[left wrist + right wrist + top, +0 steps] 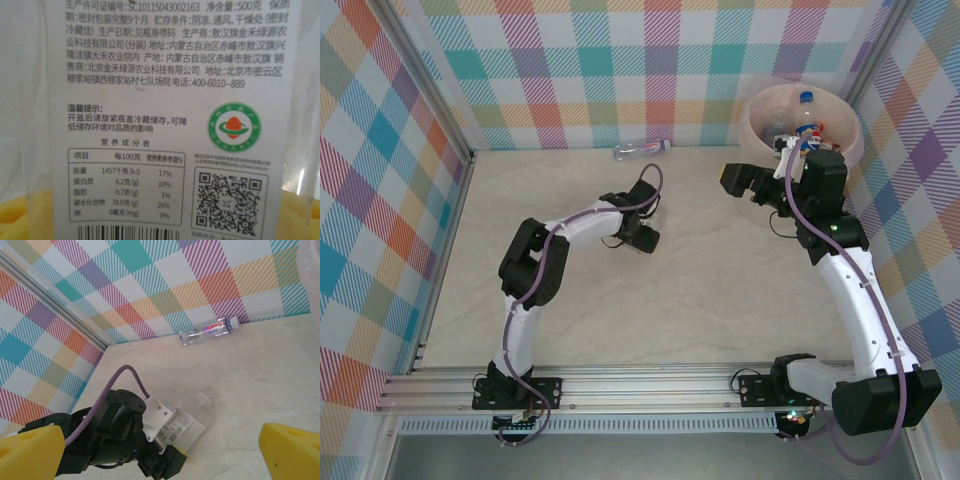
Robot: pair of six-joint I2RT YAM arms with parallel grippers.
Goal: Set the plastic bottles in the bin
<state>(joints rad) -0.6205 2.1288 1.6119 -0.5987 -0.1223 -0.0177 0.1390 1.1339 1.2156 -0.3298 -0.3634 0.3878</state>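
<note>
A clear plastic bottle lies close between the jaws, its white label facing out. Black Chinese print, a green seal, a nutrition table and a QR code cover it.

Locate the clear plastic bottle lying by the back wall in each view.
Top external: clear plastic bottle lies upper centre, at the plaid back wall's foot.
Right wrist: upper right of centre, along that wall.
Shared landmark: left gripper, below the bottle in both.

Bin in the far right corner of the worktop, bottles inside it, right claw just left of the bin, lone bottle lying along the far wall, left claw mid-worktop over a labelled bottle.
</note>
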